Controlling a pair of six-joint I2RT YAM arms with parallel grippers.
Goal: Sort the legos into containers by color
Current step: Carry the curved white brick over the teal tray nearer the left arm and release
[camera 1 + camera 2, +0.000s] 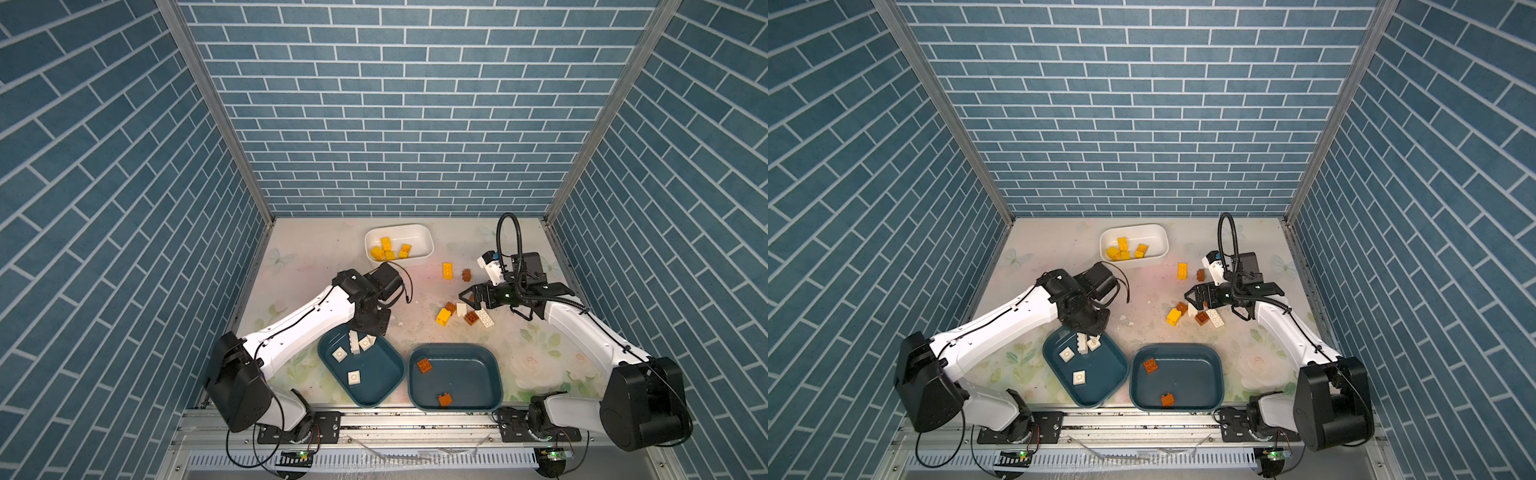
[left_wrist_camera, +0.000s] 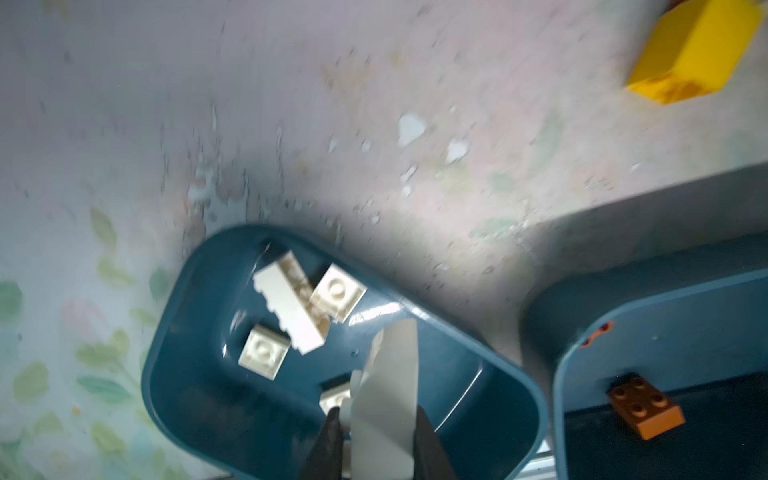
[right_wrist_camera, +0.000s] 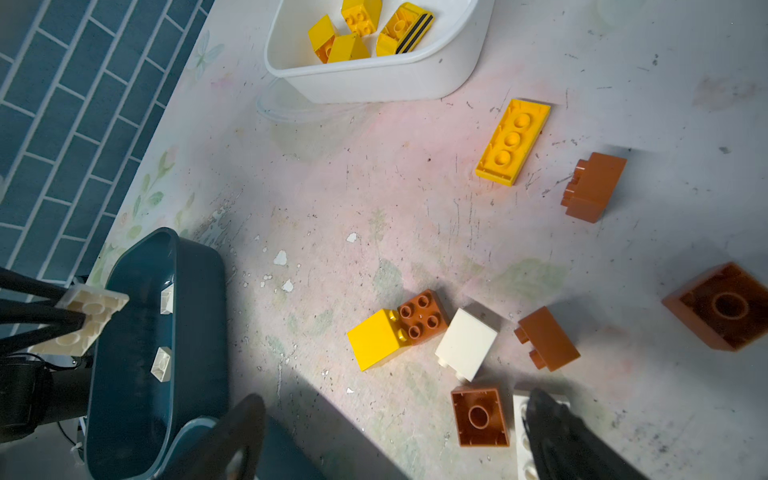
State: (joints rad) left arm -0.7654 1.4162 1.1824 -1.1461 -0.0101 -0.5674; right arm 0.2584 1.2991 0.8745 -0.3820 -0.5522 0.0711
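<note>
Cream studded brick [image 2: 386, 386], blurred, is clamped in the left gripper [image 2: 378, 415] over a glossy teal tub [image 2: 195, 399]. Right gripper [image 3: 392, 399], partly cropped, is spread wide above loose bricks [image 3: 465, 345] on the scuffed table [image 3: 374, 187].

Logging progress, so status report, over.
Left gripper, jaws shut on white brick over left teal tub. Right gripper, jaws open above loose legos. Nothing in the way.
</note>
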